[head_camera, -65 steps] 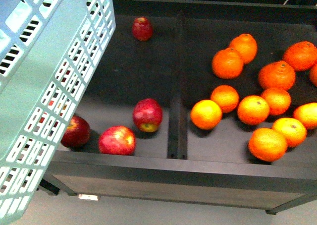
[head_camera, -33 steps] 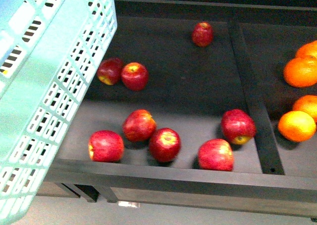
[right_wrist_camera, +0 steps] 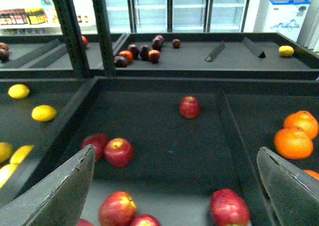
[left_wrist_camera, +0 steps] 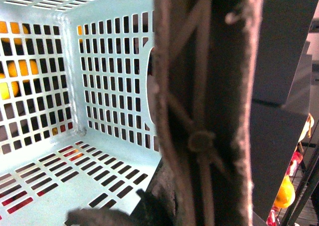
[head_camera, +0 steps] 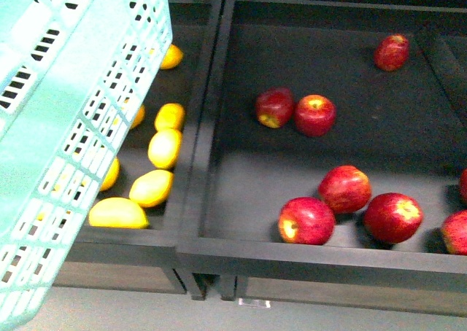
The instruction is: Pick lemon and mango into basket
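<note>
Basket: light teal basket point(head_camera: 80, 127) hung tilted at the left of the front view, its slotted wall covering part of the yellow fruit; its inside looked empty in the left wrist view.
Left gripper: jaws were not plainly seen. The brown ribbed handle point(left_wrist_camera: 199, 111) filled the wrist view and the basket was clear of any support, so the left gripper was judged clamped on the basket's handle.
Right gripper: right gripper point(right_wrist_camera: 175, 151) had its fingers spread wide with nothing between them, above the apples point(head_camera: 315, 115).
Lemon: lemon point(head_camera: 165, 148) lay in the bin point(head_camera: 191, 163) left of the apple bin, just beside others like it.
Mango: the longest yellow fruit at the near edge was taken for the mango point(head_camera: 118, 213); identity was not certain.
Handling (judged): both were firm, smooth-skinned and prone to roll or slip. The lemon was probably light and the mango heavier.
Hold (judged): the best hold was from above, across the short width at the fattest part, fingers set into the gaps between neighbours.
</note>
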Robot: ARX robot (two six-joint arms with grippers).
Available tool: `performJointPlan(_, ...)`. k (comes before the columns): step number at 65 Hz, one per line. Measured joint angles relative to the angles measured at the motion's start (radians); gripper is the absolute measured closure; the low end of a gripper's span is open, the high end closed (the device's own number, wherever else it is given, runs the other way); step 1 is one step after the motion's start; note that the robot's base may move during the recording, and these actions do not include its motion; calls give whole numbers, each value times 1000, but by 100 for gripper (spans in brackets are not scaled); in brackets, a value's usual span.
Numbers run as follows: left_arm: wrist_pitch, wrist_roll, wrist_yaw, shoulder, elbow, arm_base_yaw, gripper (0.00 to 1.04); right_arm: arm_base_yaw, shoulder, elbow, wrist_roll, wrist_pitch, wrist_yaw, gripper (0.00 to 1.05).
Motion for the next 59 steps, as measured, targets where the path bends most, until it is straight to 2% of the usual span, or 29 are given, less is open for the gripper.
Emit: performJointPlan(59,0,3,-2,0,0,0,101,0,1,0,0,0,2,9)
